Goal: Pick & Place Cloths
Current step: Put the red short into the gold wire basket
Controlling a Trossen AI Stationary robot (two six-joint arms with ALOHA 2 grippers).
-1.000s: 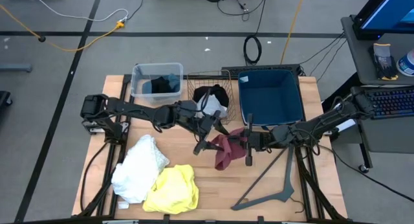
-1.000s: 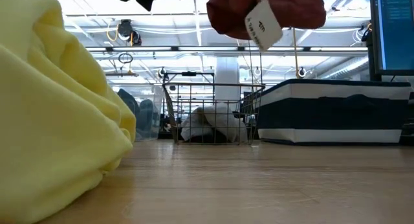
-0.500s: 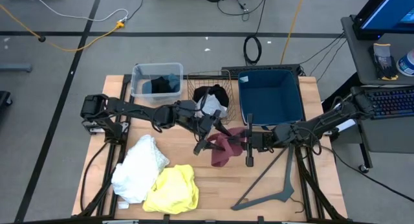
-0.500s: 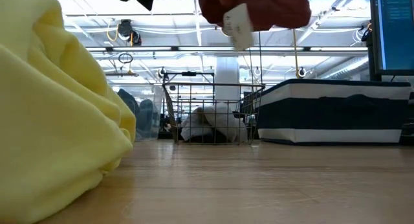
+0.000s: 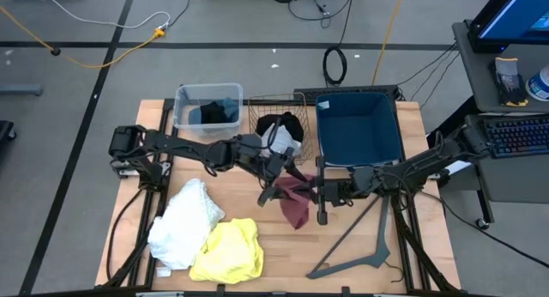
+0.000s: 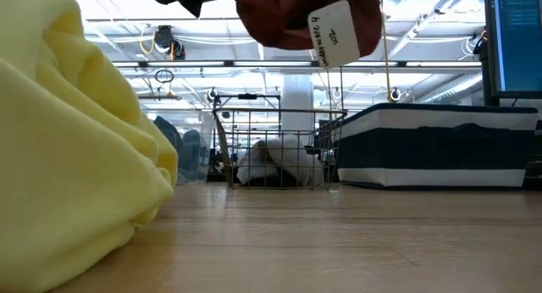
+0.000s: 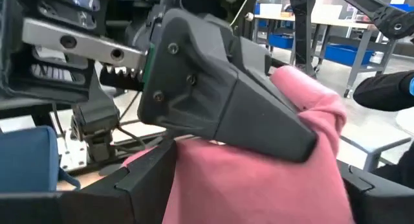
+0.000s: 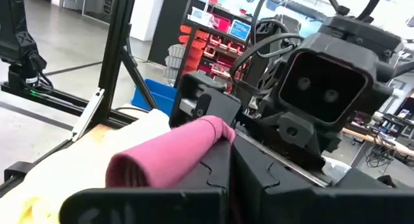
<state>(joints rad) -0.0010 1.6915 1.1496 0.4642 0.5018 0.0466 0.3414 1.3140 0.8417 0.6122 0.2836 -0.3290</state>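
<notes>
At the table's near edge lie the yellow cloth [image 5: 229, 251] and white cloth [image 5: 183, 221]. Mid-table, the maroon cloth [image 5: 295, 199] hangs lifted between both grippers: the right gripper [image 5: 321, 194] is clamped shut on it, while the left gripper [image 5: 273, 192] has its jaws spread wide beside it. Farther back stand the wire basket [image 5: 257, 119] and blue bin [image 5: 358, 125].

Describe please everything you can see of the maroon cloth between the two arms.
The maroon cloth is soft, crumpled fabric with a white printed tag. It hangs in the air above the wooden table, between both arms. The right gripper is shut on one bunched edge; the left gripper meets its other side, fingers spread around it.
</notes>
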